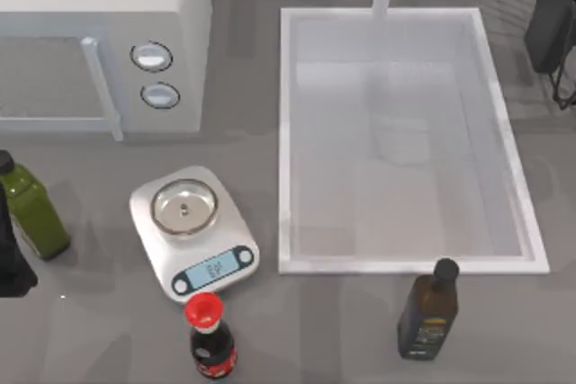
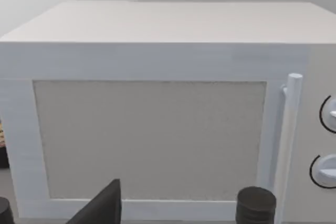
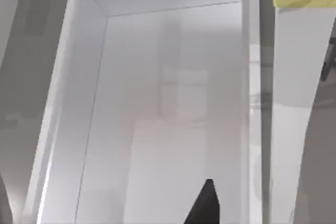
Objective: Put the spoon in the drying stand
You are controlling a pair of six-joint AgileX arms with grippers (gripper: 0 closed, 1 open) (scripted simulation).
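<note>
The right claw (image 3: 207, 205) hangs above the sink (image 3: 63, 103), a white, yellow-tipped bar (image 3: 294, 103) close beside it, the drying stand (image 1: 560, 87) near. Released, clenched, or grasping the spoon: I cannot tell. The left claw (image 2: 107, 208) sits parked facing the microwave (image 2: 157, 61).

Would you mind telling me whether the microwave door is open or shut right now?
Shut. The microwave door sits flush with the front, its handle lying alongside the two knobs.
</note>
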